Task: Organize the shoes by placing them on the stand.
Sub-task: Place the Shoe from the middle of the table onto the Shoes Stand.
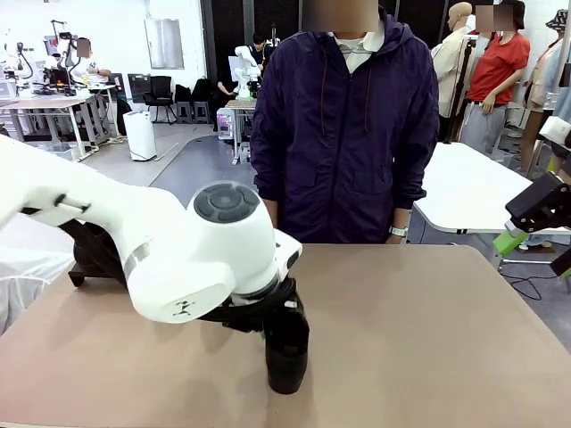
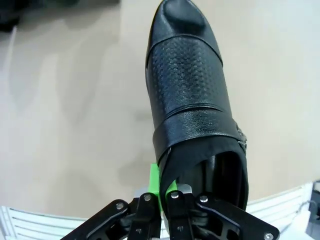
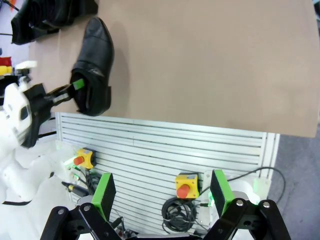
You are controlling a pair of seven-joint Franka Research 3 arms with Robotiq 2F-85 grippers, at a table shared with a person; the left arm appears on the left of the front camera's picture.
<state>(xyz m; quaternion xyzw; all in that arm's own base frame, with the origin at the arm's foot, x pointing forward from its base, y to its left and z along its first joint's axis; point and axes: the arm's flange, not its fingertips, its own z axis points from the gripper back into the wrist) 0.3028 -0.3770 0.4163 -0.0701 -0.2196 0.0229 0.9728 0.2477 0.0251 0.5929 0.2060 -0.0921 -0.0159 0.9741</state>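
Observation:
One black glossy shoe (image 1: 287,355) is held above the brown table near its front edge. In the left wrist view its textured upper (image 2: 189,95) points away from the fingers. My left gripper (image 2: 163,188) is shut on the shoe's collar at the heel end, green pads pinching the leather rim. The right wrist view shows the same shoe (image 3: 95,55) with the left gripper (image 3: 75,86) on it. The dark stand (image 1: 87,257) sits at the table's left, mostly hidden behind my left arm. My right gripper (image 3: 162,192) hangs open and empty off the table's right side (image 1: 533,250).
A person in a dark purple jacket (image 1: 343,134) stands at the far edge, hands down. Dark shapes at the stand (image 3: 40,17) show at the table's far corner. Below the front edge are a white slatted panel (image 3: 165,145) and yellow stop-button boxes (image 3: 186,186).

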